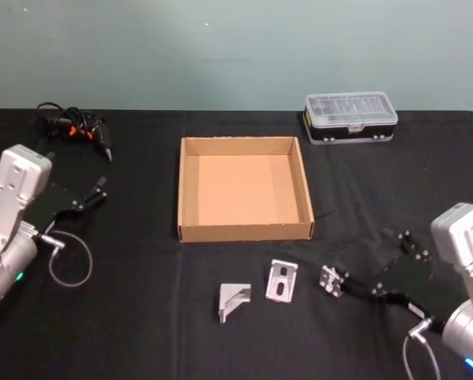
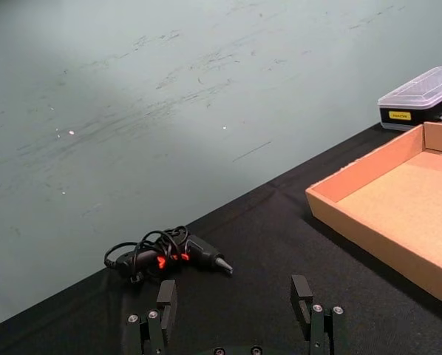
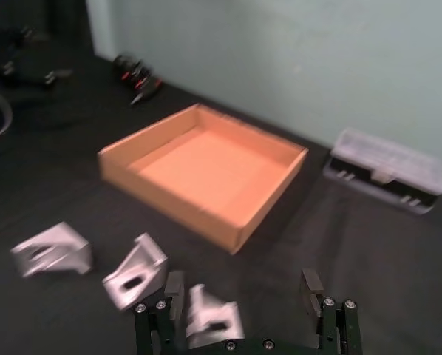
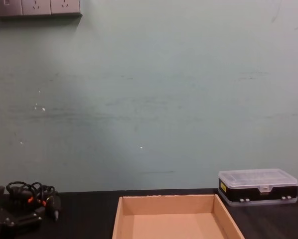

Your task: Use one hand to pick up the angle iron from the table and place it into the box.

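A brown box point(image 1: 244, 232) sits on the black table point(image 1: 141, 332), in the middle of the head view. Below it, in a row, lie the left bracket point(image 1: 234, 301), the middle bracket point(image 1: 281, 281) and the right bracket point(image 1: 331, 280). The right claw point(image 3: 241, 287) reaches in from the lower right. It is wide open, and the right bracket sits on the table below, just off the tip of one finger. The left claw point(image 2: 234, 294) is at the left edge, open too, near a black corded tool point(image 1: 82, 127).
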Robot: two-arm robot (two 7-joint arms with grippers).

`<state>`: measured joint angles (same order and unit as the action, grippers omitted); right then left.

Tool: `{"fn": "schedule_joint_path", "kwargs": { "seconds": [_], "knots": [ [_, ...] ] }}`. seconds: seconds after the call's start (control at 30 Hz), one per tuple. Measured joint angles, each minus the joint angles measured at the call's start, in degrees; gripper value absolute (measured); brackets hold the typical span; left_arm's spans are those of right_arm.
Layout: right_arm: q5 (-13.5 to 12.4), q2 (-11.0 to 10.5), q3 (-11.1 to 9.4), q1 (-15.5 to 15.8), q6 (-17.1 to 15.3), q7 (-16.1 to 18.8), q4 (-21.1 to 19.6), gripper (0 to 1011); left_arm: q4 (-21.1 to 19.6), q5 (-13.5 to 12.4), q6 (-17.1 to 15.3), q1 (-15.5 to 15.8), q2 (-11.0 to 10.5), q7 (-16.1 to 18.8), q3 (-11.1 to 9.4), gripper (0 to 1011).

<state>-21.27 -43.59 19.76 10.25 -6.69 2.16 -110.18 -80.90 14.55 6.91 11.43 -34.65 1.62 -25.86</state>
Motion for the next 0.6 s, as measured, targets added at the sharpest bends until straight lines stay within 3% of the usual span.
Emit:
{"fn": "schedule_joint_path", "kwargs": {
  "seconds": [0.2,0.3,0.6],
  "knots": [
    [0.83,0.64,1.71,-1.03,-8.22,0.22,-1.39,1002,0.0,0.0,0.0,0.0,0.0,0.0,0.0,1011],
    [0.95,2.23,2.28,-2.46,-12.34,0.27,-0.62,1002,0.0,0.0,0.0,0.0,0.0,0.0,0.0,1011],
    [1.77,5.99,2.88,-5.52,-16.1,0.38,3.06,1002,0.0,0.0,0.0,0.0,0.0,0.0,0.0,1011]
  ]
}}
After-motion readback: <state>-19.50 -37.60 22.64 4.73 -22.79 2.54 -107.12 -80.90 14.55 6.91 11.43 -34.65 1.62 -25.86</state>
